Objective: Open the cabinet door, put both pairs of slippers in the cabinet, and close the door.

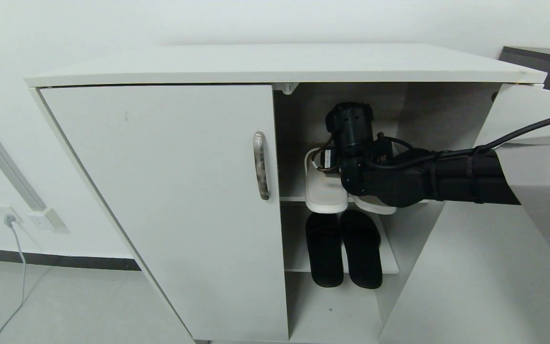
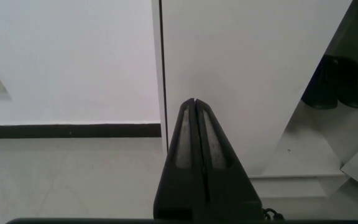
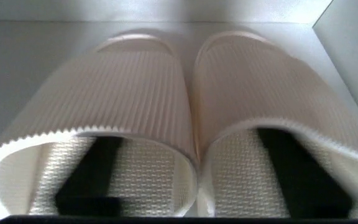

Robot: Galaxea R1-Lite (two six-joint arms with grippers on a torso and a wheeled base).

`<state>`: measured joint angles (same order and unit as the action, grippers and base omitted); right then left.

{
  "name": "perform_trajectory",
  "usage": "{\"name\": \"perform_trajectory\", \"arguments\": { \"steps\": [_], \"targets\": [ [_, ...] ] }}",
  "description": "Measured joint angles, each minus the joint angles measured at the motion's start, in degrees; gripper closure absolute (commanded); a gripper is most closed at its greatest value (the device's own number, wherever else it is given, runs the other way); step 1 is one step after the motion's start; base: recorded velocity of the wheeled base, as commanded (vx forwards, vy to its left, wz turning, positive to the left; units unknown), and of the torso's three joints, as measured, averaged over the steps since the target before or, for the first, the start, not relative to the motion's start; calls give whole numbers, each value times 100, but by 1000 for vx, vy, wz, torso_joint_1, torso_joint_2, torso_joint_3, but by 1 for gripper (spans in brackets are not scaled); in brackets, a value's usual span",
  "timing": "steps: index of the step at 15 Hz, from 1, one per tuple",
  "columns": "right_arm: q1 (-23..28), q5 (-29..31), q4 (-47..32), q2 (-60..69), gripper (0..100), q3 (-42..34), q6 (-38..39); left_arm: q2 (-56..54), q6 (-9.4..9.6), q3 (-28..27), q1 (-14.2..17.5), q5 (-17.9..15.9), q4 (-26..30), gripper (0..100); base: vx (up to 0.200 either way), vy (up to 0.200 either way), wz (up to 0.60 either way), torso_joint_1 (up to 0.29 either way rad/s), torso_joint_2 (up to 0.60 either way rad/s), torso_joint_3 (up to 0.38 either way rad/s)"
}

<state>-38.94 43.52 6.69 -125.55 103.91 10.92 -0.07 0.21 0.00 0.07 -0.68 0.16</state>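
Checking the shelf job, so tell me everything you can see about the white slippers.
The white slippers are a cream pair with ribbed straps and pebbled footbeds, looking like soft foam. They lie flat, side by side and touching, on the upper shelf, toes inward, heels overhanging its front edge. The right claw is open, one finger under each strap.

Black right arm (image 1: 447,181), cylindrical wrist housing (image 1: 351,126), strapped cable (image 1: 533,126), grey-padded left gripper (image 2: 194,104)
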Motion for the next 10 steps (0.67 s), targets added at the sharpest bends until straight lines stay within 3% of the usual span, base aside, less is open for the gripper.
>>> {"name": "perform_trajectory", "arguments": {
  "steps": [6,10],
  "targets": [
    [-318,60,52,575,0,-870,45,0,-2,0,2,0,2,100,0,0,0,0,0,0],
    [-692,60,457,1326,0,-2105,45,0,-2,0,0,-2,2,100,0,0,0,0,0,0]
  ]
}}
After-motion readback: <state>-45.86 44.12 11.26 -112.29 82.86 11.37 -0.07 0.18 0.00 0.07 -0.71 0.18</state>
